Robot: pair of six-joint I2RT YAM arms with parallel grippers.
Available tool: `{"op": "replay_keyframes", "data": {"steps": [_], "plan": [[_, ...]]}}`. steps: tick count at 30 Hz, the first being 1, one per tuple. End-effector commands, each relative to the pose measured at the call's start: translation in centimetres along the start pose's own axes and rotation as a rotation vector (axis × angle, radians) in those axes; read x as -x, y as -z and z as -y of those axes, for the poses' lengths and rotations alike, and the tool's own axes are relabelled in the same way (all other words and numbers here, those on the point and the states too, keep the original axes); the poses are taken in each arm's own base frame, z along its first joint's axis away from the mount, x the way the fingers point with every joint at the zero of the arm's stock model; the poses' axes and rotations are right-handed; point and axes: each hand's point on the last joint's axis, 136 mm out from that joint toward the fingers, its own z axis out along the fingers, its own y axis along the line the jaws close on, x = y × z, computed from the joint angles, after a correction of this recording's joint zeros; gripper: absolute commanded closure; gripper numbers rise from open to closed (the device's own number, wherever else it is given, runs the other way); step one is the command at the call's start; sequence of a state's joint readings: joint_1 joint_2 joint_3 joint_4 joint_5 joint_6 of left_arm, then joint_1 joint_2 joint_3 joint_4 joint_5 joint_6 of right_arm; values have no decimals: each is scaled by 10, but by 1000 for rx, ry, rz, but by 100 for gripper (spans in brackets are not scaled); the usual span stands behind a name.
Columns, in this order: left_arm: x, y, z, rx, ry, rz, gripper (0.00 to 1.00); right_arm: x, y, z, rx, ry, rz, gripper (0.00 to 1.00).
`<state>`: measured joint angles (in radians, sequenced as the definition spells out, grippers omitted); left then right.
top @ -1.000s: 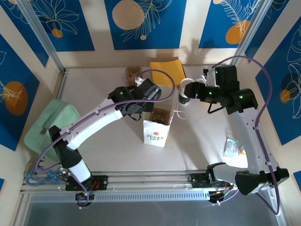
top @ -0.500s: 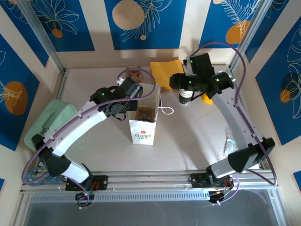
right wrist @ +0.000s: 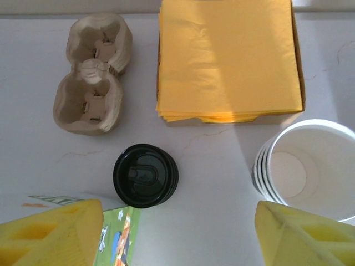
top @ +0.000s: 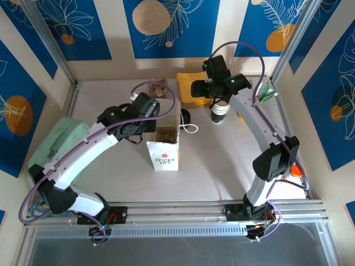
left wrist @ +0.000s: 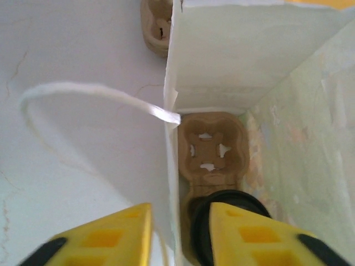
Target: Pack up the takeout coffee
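Left wrist: left pincer (left wrist: 180, 213) part-open, astride bag (left wrist: 222, 61) wall.

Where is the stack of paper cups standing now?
In the right wrist view, the stack of paper cups stands at the right, just below the yellow napkins and right of the black lid.

Overhead camera sees the table (top: 222, 166); close downward wrist cameras share the bag (left wrist: 233, 61).

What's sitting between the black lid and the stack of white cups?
Nothing; the right wrist view shows just bare table between the black lid and the white cups.
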<state>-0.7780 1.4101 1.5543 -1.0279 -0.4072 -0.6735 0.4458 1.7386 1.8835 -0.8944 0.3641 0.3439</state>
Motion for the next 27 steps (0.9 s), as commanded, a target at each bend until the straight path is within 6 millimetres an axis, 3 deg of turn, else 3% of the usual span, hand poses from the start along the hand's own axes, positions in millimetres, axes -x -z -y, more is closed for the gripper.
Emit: {"op": "replay_keyframes", "data": {"steps": [1, 9, 12, 18, 22, 27], "plan": [[5, 10, -3, -34, 5, 29, 60, 16, 17, 11, -46, 25, 54, 27], [18, 32, 0, -121, -34, 122, 51, 16, 30, 80, -186, -61, 42, 28], [25, 52, 23, -293, -82, 187, 49, 12, 35, 109, -208, -117, 40, 28], [39, 87, 28, -414, -97, 324, 44, 1, 43, 162, -245, -232, 39, 32], [35, 87, 29, -421, -113, 306, 44, -6, 46, 188, -258, -284, 38, 36], [31, 84, 27, -427, -111, 311, 44, -16, 48, 205, -260, -325, 30, 43]]}}
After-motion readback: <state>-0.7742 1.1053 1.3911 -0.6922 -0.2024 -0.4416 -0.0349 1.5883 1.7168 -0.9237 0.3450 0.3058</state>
